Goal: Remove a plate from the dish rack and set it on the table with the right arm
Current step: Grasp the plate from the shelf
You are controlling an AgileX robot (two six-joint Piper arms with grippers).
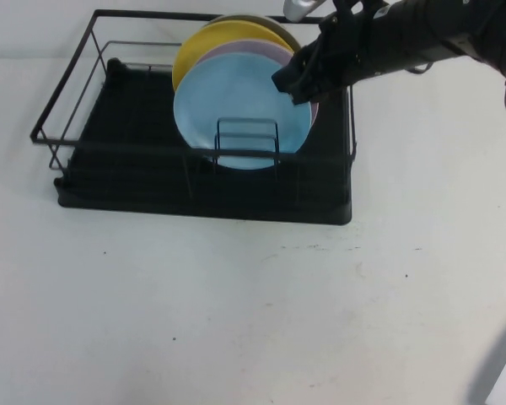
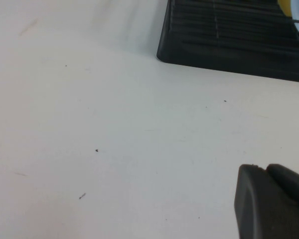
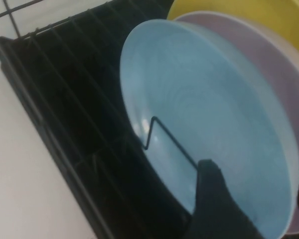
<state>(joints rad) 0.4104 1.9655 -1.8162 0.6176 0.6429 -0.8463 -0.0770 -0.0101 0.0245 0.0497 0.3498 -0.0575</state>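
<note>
Black dish rack (image 1: 110,160) sits far on the white worktop (image 1: 236,321). Four plates stand upright in its right half: blue plate (image 1: 236,110) nearest, pink plate (image 1: 257,51) behind it, then yellow plate, grey-beige plate farthest. A wire divider (image 1: 246,139) crosses the blue plate's near face. Right gripper (image 1: 302,83) is at the blue plate's upper right rim, fingers (image 3: 214,199) apart, one on each side of the rim. Left gripper (image 2: 271,201) hangs low over bare worktop, near-left of the rack; its fingers are shut.
</note>
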